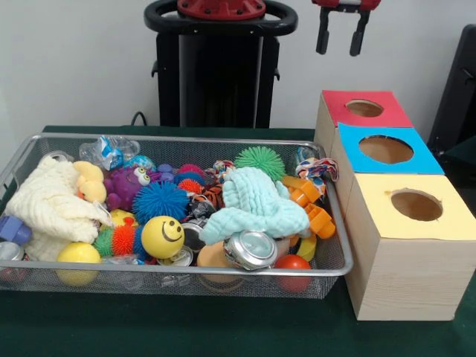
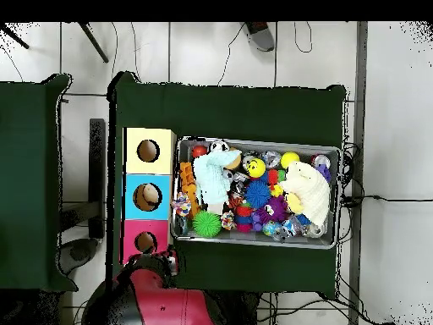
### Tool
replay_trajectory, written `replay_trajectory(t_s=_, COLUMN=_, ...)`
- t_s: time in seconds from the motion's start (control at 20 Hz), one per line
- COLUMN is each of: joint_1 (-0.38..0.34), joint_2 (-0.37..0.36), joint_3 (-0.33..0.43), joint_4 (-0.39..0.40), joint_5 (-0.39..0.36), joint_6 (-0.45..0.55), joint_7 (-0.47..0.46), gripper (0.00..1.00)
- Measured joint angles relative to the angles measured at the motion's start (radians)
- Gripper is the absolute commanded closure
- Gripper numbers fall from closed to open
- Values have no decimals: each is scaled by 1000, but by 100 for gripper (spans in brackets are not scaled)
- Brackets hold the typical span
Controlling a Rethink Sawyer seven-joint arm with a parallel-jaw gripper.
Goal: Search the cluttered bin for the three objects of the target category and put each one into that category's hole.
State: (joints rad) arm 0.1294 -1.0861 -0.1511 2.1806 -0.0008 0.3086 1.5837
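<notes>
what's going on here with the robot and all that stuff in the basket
Nothing is being handled yet. The gripper hangs open and empty above the far end of the row of boxes. The bin is still packed with toys, cans and cloths. One multicoloured fabric piece lies at the bin's edge nearest the boxes. The hole in the yellow-topped box shows nothing inside.

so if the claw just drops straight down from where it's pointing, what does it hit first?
Probably the red-topped box. The open claw hangs above it, pointing down, nothing between them, though depth is hard to judge.
</notes>
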Motion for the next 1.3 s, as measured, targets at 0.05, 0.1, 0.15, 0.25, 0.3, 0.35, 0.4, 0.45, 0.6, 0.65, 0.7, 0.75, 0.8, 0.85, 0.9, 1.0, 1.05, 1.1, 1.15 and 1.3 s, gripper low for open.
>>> replay_trajectory(t_s=0.05, joint_1=-1, joint_2=5, joint_3=-3, joint_4=0, joint_5=0, joint_6=-8, joint_7=0, gripper=0)
replay_trajectory(t_s=0.1, joint_1=-3, joint_2=9, joint_3=-5, joint_4=1, joint_5=0, joint_6=-14, joint_7=0, gripper=0)
replay_trajectory(t_s=0.15, joint_1=-7, joint_2=13, joint_3=-8, joint_4=1, joint_5=0, joint_6=-19, joint_7=0, gripper=0)
replay_trajectory(t_s=0.25, joint_1=-18, joint_2=17, joint_3=-10, joint_4=2, joint_5=0, joint_6=-23, joint_7=0, gripper=0)
replay_trajectory(t_s=0.3, joint_1=-25, joint_2=19, joint_3=-10, joint_4=3, joint_5=0, joint_6=-24, joint_7=0, gripper=0)
replay_trajectory(t_s=0.35, joint_1=-35, joint_2=22, joint_3=-10, joint_4=4, joint_5=0, joint_6=-26, joint_7=0, gripper=0)
replay_trajectory(t_s=0.4, joint_1=-45, joint_2=25, joint_3=-10, joint_4=5, joint_5=0, joint_6=-28, joint_7=0, gripper=0)
replay_trajectory(t_s=0.45, joint_1=-58, joint_2=29, joint_3=-10, joint_4=7, joint_5=0, joint_6=-34, joint_7=0, gripper=0)
replay_trajectory(t_s=0.6, joint_1=-88, joint_2=39, joint_3=-11, joint_4=14, joint_5=0, joint_6=-63, joint_7=0, gripper=0)
replay_trajectory(t_s=0.65, joint_1=-94, joint_2=44, joint_3=-12, joint_4=17, joint_5=0, joint_6=-80, joint_7=0, gripper=0)
replay_trajectory(t_s=0.7, joint_1=-99, joint_2=49, joint_3=-13, joint_4=20, joint_5=0, joint_6=-97, joint_7=0, gripper=0)
replay_trajectory(t_s=0.75, joint_1=-102, joint_2=52, joint_3=-14, joint_4=21, joint_5=0, joint_6=-109, joint_7=0, gripper=0)
replay_trajectory(t_s=0.8, joint_1=-108, joint_2=60, joint_3=-14, joint_4=23, joint_5=0, joint_6=-138, joint_7=0, gripper=0)
replay_trajectory(t_s=0.85, joint_1=-111, joint_2=66, joint_3=-14, joint_4=24, joint_5=0, joint_6=-158, joint_7=0, gripper=0)
replay_trajectory(t_s=0.9, joint_1=-114, joint_2=72, joint_3=-14, joint_4=24, joint_5=0, joint_6=-174, joint_7=0, gripper=0)
replay_trajectory(t_s=1.0, joint_1=-120, joint_2=86, joint_3=-14, joint_4=24, joint_5=0, joint_6=-212, joint_7=0, gripper=0)
replay_trajectory(t_s=1.05, joint_1=-125, joint_2=94, joint_3=-14, joint_4=25, joint_5=1, joint_6=-231, joint_7=0, gripper=0)
replay_trajectory(t_s=1.1, joint_1=-131, joint_2=101, joint_3=-14, joint_4=25, joint_5=0, joint_6=-247, joint_7=0, gripper=0)
replay_trajectory(t_s=1.15, joint_1=-137, joint_2=108, joint_3=-14, joint_4=25, joint_5=1, joint_6=-261, joint_7=0, gripper=0)
replay_trajectory(t_s=1.3, joint_1=-156, joint_2=130, joint_3=-13, joint_4=25, joint_5=1, joint_6=-301, joint_7=0, gripper=0)
